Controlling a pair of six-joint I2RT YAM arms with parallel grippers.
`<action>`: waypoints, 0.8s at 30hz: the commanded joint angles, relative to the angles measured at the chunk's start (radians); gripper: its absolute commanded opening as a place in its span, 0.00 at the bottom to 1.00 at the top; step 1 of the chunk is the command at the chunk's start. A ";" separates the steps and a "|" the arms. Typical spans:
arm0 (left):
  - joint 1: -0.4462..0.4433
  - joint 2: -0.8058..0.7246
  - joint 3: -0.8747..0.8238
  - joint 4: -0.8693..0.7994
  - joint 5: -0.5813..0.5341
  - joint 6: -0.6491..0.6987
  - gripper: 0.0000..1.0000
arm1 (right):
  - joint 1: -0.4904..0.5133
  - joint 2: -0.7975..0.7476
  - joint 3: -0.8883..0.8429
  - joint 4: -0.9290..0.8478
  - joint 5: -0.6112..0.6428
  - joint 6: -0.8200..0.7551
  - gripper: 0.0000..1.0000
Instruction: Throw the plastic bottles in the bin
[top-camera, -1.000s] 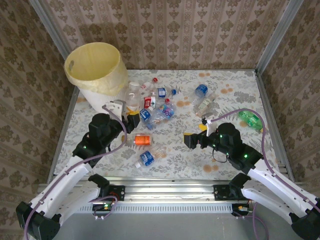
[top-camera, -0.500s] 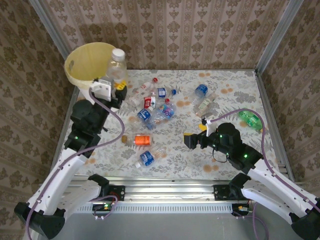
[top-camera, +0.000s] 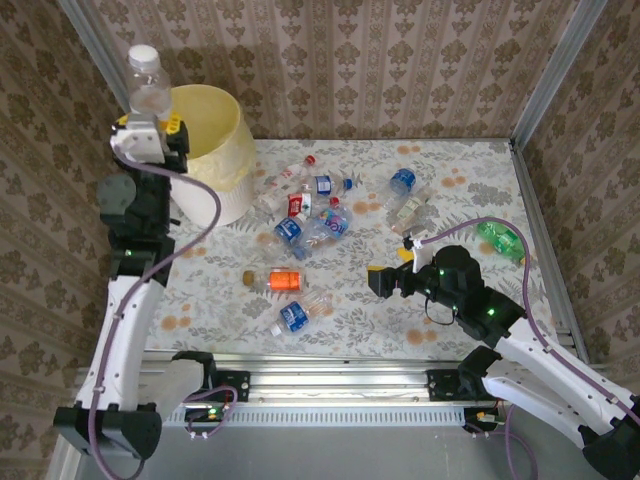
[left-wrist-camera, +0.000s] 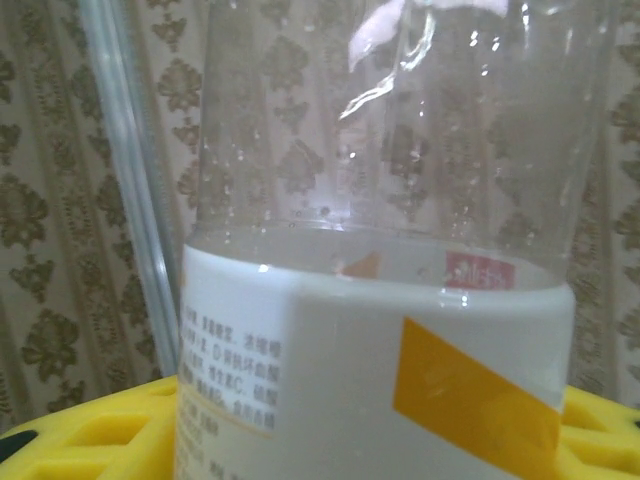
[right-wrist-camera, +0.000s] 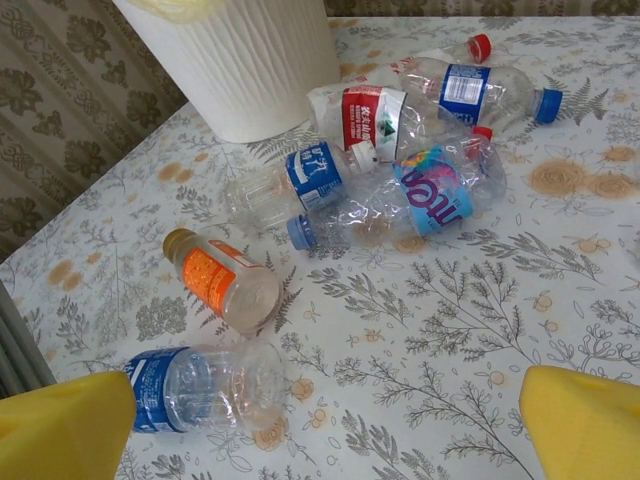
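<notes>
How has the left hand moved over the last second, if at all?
Yes. Gripping a clear bottle, the left hand has swung up and leftward, from above the table right of the bin to its left rim.

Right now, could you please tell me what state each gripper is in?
Left gripper: shut on a clear bottle with a white cap.
Right gripper: open, holding nothing.

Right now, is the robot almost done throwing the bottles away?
Not nearly. I can't see any bottle inside the bin. The left tool holds one clear bottle raised beside the bin, not dropped yet. About a dozen bottles lie on the table, and the right tool is open and empty.
</notes>
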 joint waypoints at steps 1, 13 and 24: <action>0.052 0.074 0.093 -0.064 0.090 -0.085 0.60 | 0.000 0.003 0.012 0.004 0.024 -0.011 1.00; 0.168 0.419 0.321 -0.396 0.141 -0.178 0.64 | 0.000 0.002 0.010 -0.009 0.034 -0.010 1.00; 0.204 0.495 0.484 -0.633 0.141 -0.242 1.00 | 0.000 -0.011 0.006 -0.030 0.045 -0.004 1.00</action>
